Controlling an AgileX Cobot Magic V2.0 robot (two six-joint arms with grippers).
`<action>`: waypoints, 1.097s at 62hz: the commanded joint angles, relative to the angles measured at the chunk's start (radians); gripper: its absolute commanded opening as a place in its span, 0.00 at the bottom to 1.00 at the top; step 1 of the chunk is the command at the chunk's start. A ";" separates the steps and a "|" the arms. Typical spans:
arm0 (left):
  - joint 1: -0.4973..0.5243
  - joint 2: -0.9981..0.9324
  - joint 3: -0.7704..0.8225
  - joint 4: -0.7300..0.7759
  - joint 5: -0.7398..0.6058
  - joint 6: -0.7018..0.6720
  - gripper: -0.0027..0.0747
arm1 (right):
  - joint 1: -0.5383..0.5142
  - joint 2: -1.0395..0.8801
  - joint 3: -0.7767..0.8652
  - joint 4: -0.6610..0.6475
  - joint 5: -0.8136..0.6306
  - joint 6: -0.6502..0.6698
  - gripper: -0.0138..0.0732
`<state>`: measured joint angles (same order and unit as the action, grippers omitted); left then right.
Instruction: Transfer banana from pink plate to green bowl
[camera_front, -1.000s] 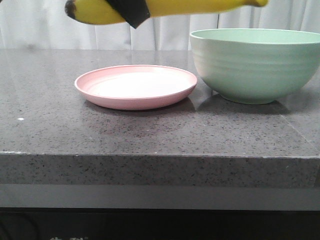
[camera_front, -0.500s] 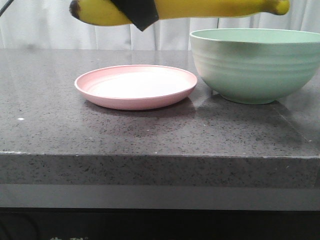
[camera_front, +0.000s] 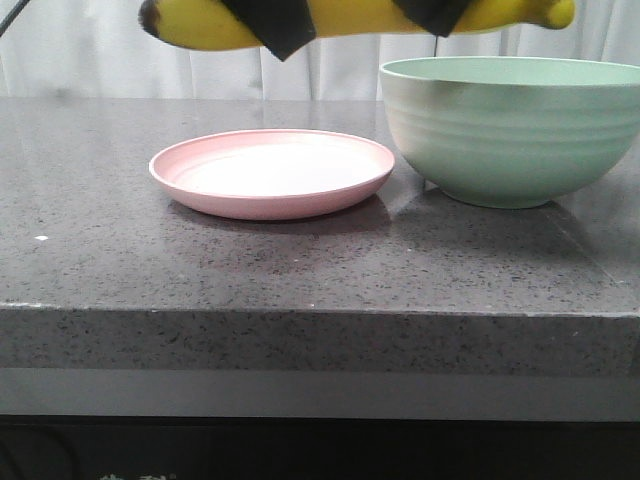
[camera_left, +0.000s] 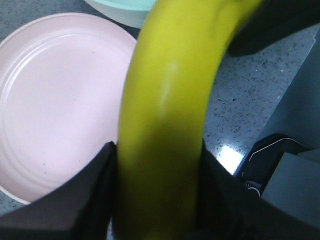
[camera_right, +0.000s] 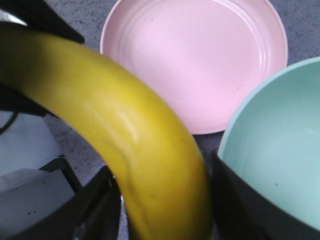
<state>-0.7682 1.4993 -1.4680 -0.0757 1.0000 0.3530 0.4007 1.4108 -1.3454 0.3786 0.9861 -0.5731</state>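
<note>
Left gripper (camera_front: 278, 22) clamped on banana (camera_front: 350, 15); right gripper (camera_front: 432, 14) also clamped on it, nearer stem. Banana held aloft, level. Pink plate (camera_front: 271, 172) bare below at 6 o'clock; green bowl (camera_front: 512, 128) at 4 o'clock, beside the plate.

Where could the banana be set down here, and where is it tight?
The green bowl is empty inside, and so is the pink plate. Bare counter lies left of the plate and along the front edge. It is tight between plate and bowl. Both grippers, left and right, flank the banana overhead.
</note>
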 joint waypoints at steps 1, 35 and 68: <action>-0.009 -0.040 -0.031 -0.021 -0.061 -0.011 0.06 | 0.000 -0.028 -0.036 0.026 -0.045 0.003 0.43; -0.009 -0.038 -0.031 0.006 -0.160 -0.011 0.36 | 0.000 -0.028 -0.036 0.026 -0.045 0.003 0.24; -0.007 -0.059 -0.031 0.021 -0.179 -0.011 0.86 | -0.002 -0.028 -0.054 0.019 -0.057 0.003 0.24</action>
<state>-0.7682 1.4973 -1.4663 -0.0502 0.8810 0.3546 0.4007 1.4163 -1.3530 0.3697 0.9845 -0.5746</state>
